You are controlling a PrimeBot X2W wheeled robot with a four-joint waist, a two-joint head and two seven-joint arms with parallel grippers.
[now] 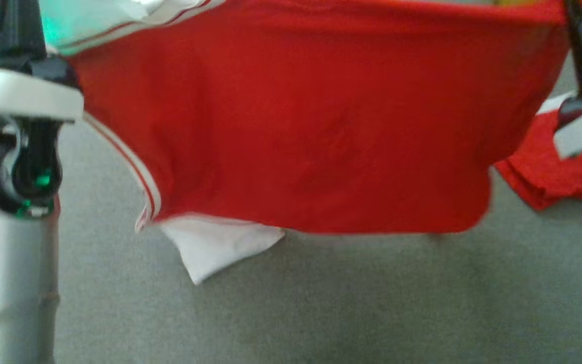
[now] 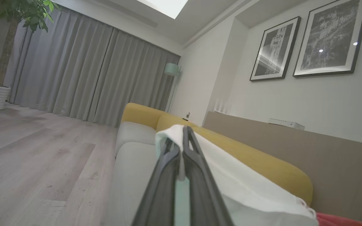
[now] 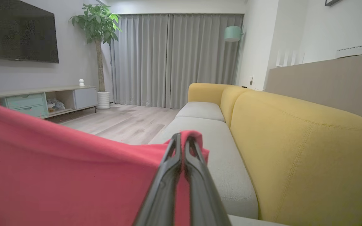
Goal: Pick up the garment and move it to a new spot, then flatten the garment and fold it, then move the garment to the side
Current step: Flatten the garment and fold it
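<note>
The left hand (image 2: 181,133) is clamped together on a white edge of the garment (image 1: 311,126), and the right hand (image 3: 182,140) is clamped together on a red edge. The cloth hangs between them as a broad red sheet above the grey sofa seat (image 1: 321,313), with a white flap (image 1: 220,247) dangling at its lower left. This looks like the carry to a new spot. To do it well, both hands should travel level and hold their spacing, so the span is taut but not stretched. The hanging hem should touch down first and the rest be laid out away from it, leaving few creases to flatten. A red heap (image 1: 548,167) lies on the seat to the right, and whether it belongs to the garment I cannot tell, so it is best not to land on it. Farther off are the yellow backrest (image 3: 294,141) and two framed pictures (image 2: 328,40). No brand, label or writing is legible, and a faint mark on the red cloth cannot be read.
</note>
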